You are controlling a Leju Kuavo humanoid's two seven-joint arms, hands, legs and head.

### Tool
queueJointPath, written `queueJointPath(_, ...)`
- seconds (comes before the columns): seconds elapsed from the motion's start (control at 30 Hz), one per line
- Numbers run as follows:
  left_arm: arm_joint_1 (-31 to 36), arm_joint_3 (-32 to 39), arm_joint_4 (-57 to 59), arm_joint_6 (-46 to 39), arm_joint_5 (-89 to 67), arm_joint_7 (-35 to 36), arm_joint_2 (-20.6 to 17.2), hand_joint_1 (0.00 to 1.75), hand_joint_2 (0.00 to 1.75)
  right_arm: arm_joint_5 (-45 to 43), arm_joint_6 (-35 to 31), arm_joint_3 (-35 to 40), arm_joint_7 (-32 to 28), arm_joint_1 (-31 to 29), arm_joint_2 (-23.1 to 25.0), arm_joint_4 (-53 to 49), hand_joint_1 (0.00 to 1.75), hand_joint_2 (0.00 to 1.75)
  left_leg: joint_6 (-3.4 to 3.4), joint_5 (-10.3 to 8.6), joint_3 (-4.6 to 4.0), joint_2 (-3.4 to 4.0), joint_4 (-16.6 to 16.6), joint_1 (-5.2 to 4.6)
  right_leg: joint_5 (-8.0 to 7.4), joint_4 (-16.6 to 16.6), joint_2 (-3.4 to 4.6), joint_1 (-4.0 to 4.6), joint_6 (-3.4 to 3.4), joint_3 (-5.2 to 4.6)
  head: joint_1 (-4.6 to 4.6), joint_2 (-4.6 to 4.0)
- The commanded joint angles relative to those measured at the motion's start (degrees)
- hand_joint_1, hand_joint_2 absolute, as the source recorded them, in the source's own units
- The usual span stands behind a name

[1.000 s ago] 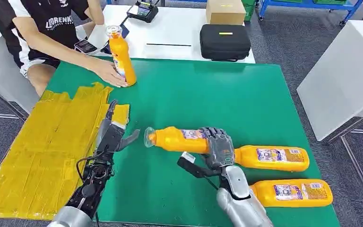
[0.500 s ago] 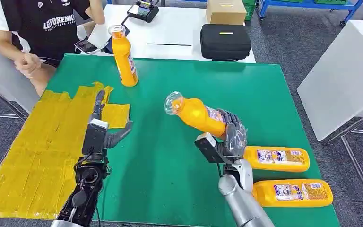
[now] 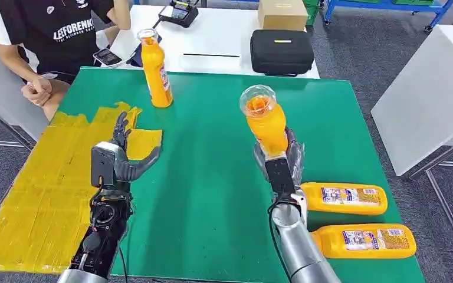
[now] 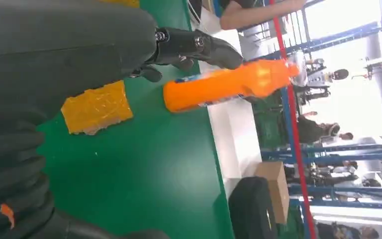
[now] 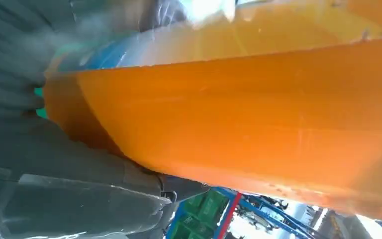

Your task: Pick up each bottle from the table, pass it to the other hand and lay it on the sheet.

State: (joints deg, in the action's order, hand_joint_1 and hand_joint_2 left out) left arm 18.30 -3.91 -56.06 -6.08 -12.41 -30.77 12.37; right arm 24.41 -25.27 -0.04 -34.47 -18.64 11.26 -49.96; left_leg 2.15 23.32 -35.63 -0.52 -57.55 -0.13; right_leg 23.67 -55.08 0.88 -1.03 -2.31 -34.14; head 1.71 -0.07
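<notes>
My right hand (image 3: 278, 166) grips an orange bottle (image 3: 263, 119) and holds it upright above the green mat (image 3: 212, 153), clear cap up; up close its orange body (image 5: 258, 119) lies against my fingers (image 5: 79, 199). My left hand (image 3: 118, 154) is raised and open, fingers spread, at the edge of the yellow sheet (image 3: 41, 183). Another orange bottle (image 3: 156, 69) stands upright at the mat's far left, also seen as a bottle (image 4: 229, 84) beyond my fingers (image 4: 194, 45). Two more bottles (image 3: 342, 197) (image 3: 363, 240) lie flat at the near right.
A person (image 3: 41, 35) sits at the far left corner with one hand in the lap. Behind the mat a white table (image 3: 212, 41) carries a black case (image 3: 281, 52), a cardboard box (image 3: 281, 14) and a device (image 3: 178, 12). Another white table (image 3: 430, 88) stands right.
My right hand has lifted the bottle from lying across the mat to upright and moved it farther away. My left hand rose and stayed open. The person let go of the standing bottle and drew back.
</notes>
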Motion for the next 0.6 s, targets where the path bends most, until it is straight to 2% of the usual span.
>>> queueJointPath(0.03, 3.0, -1.4, 3.5, 5.4, 2.6, 0.6, -1.4, 0.00, 1.75, -3.0, 3.6, -1.3, -0.8, -3.3, 1.2, 1.9, 1.75, 1.75, -0.13, 0.10, 0.22, 0.07, 0.0, 0.02, 0.10, 0.0, -0.02, 0.03, 0.12, 0.19, -0.02, 0.00)
queueJointPath(0.17, 3.2, -5.3, 0.5, 13.6, 7.4, 2.9, -1.2, 0.00, 1.75, -3.8, 6.5, 2.1, -0.2, -5.0, 2.8, 3.9, 1.75, 1.75, -0.14, 0.11, 0.14, 0.12, -0.1, 0.01, 0.09, -0.1, 0.02, 0.03, 0.13, 0.07, 0.00, 0.00)
queueJointPath(0.4, 4.5, -9.6, 1.1, 14.6, 9.0, 3.9, -0.7, 0.00, 1.75, 2.0, 8.5, 11.8, 2.9, -4.1, 3.6, 4.1, 1.75, 1.75, -0.11, 0.08, 0.11, 0.06, 0.0, 0.04, 0.07, 0.0, -0.02, 0.05, 0.09, 0.09, -0.02, 0.00)
queueJointPath(0.43, 4.6, -9.8, 1.3, 14.6, 9.0, 3.8, -0.7, 0.00, 1.75, 3.8, 7.2, 13.1, 3.6, -4.2, 3.7, 4.5, 1.75, 1.75, -0.13, 0.12, 0.16, 0.09, 0.0, 0.06, 0.11, 0.0, -0.02, 0.07, 0.12, 0.13, -0.02, 0.00)
queueJointPath(0.47, 4.6, -10.1, 1.3, 14.4, 8.9, 3.7, -0.6, 0.00, 1.75, 8.7, 2.6, 15.3, 5.8, -4.6, 3.8, 5.7, 1.75, 1.75, -0.17, 0.20, 0.31, 0.10, 0.0, 0.05, 0.20, -0.1, -0.04, 0.07, 0.17, 0.26, 0.00, 0.00)
queueJointPath(0.6, 4.6, -11.5, 0.8, 13.8, 8.3, 3.8, -0.3, 0.00, 1.75, 8.9, 4.5, 16.5, 7.8, -5.3, 5.0, 9.8, 1.75, 1.75, -0.11, 0.10, 0.18, 0.09, 0.0, 0.06, 0.08, 0.0, 0.00, 0.06, 0.10, 0.14, -0.02, 0.00)
